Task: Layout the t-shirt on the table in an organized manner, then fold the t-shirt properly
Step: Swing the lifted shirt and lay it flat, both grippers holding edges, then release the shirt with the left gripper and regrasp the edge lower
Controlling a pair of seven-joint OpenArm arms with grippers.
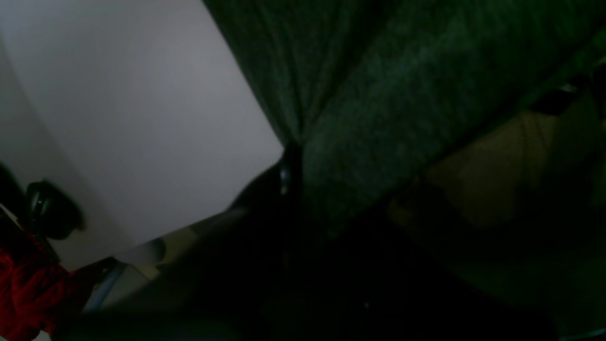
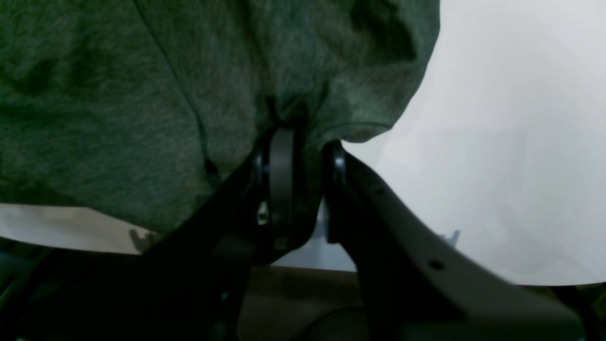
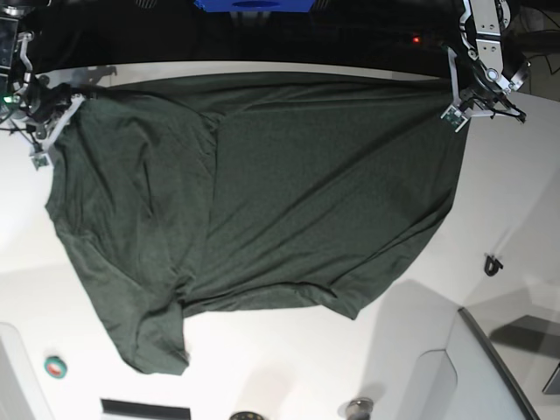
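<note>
Layout step, near its end by the look of it: the table carries the shirt spread wide w/ its far edge pulled along the back of the table, one side doubled over on the base view's left, near edge uneven w/ a flap hanging toward the front. Next move prob calls for letting go of both far corners, then smoothing that doubled side before any fold. Left fingers are together, pinched on a shirt corner at the base view's right; cloth fans away from the pinch. Right fingers sit slightly apart w/ a fold of shirt edge between them, at the opposite far corner; grip looks loose, can't tell if it's holding.
</note>
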